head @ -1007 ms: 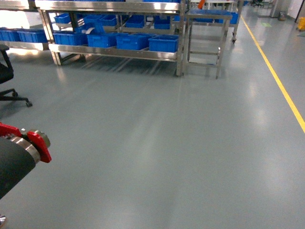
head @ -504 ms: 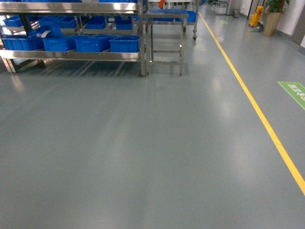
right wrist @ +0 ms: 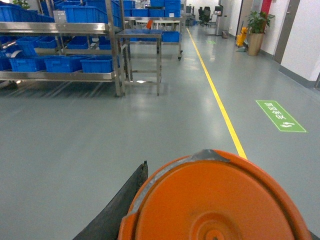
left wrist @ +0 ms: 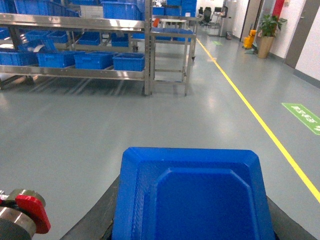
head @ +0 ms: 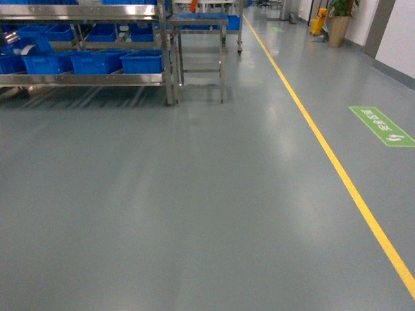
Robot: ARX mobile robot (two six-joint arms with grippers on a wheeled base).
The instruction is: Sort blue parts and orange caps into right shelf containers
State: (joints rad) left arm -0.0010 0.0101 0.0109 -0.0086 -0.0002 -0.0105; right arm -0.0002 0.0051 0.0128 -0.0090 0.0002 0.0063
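The head view shows grey floor (head: pixel 194 207) with neither arm nor gripper in sight. At far left stands a steel shelf (head: pixel 84 13); its lower level carries a front row of blue crates (head: pixel 141 62), of which four can be counted, the leftmost cut by the frame edge, with more behind and above that are too crowded to count. Just right of the shelf stands one small steel stand (head: pixel 198 23) with blue on top. One yellow line (head: pixel 324 149) runs from far to near on the right, and one green floor sign (head: pixel 381 126) lies right of it. One potted plant (head: pixel 337 23) stands at the far right.

In the left wrist view one blue tray-like part (left wrist: pixel 192 195) fills the near bottom, held between the left gripper's dark fingers; a red and metal piece (left wrist: pixel 27 212) sits at near left. The left gripper is closed on the blue part.

In the right wrist view one large orange round lid (right wrist: pixel 215 200) fills the near bottom. The right gripper's dark finger shows beside the lid, which it holds. No small caps can be made out.
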